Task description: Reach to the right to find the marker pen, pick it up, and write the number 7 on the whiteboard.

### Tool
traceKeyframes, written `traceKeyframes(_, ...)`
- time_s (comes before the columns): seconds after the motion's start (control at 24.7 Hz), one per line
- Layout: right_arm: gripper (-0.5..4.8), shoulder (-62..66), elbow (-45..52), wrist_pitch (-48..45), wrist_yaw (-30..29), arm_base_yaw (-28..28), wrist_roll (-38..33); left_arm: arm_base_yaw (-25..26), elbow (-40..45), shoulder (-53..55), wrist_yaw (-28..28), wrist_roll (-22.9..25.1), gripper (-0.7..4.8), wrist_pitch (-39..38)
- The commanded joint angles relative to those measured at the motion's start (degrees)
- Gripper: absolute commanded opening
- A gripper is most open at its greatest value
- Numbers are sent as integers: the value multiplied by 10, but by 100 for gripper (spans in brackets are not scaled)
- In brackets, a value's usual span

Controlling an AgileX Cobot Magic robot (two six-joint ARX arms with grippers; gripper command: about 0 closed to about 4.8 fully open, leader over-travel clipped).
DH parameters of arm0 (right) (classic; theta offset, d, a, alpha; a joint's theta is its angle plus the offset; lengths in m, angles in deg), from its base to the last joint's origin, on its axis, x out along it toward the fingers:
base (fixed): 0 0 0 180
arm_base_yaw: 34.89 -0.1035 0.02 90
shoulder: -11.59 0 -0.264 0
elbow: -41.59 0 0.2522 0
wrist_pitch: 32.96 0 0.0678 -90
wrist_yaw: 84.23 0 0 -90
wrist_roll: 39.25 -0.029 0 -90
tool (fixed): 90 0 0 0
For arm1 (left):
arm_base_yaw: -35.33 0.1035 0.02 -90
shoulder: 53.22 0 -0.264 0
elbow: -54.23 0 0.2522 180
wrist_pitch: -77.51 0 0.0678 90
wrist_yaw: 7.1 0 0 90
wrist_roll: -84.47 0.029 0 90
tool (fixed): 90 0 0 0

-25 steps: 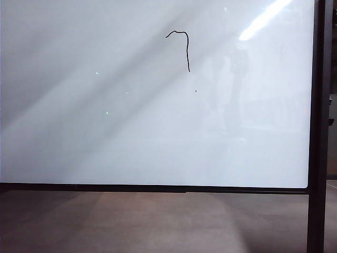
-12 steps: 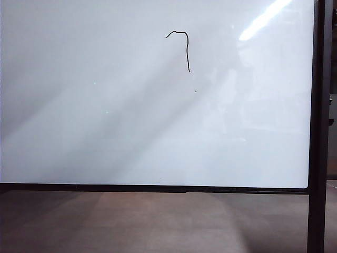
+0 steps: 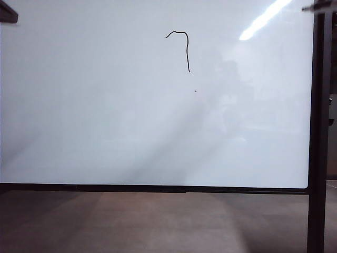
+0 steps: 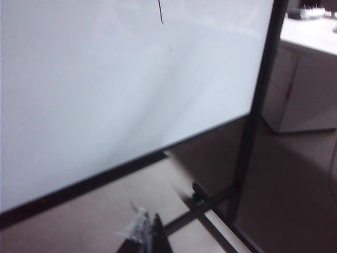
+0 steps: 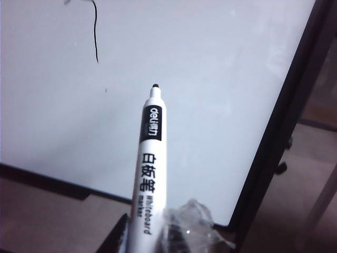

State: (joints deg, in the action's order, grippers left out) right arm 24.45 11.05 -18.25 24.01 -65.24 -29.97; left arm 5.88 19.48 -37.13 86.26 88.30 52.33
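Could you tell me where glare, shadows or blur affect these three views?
Exterior view: a bright glare streak on the large glossy whiteboard; thin black number 7 sharp. Left wrist view: soft throughout. Right wrist view: the white marker pen is crisp in the right gripper.

I see the whiteboard [image 3: 105,132] as glossy white, edged by a thin black frame with a black upright post [image 3: 317,132]. The number 7 [image 3: 183,47] is a thin black line. In my right wrist view the marker pen [image 5: 150,158] is white with a black band, black lettering and a black tip. The floor [image 3: 131,221] is dull brown.
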Motion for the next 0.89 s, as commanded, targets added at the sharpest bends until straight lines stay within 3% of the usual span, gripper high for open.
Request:
traceKeyframes(0.04, 9, -24, 10, 5, -1, -1, -1, -1, 5, -9, -1, -9, -5, 20)
traceKeyframes(0.16, 13, -36, 10, 27, -2, -1, -1, -1, 8, -10, 23, -9, -5, 21)
traceKeyframes(0.4, 13, -39, 11, 39, -2, -1, -2, -1, 32, -17, 14, -9, -5, 41)
traceKeyframes(0.73, 13, -39, 10, 39, -2, -1, -2, -1, 102, -19, 13, -9, -5, 156)
traceKeyframes(0.89, 13, -39, 10, 39, -2, -1, -2, -1, 108, -30, -29, -11, -5, 176)
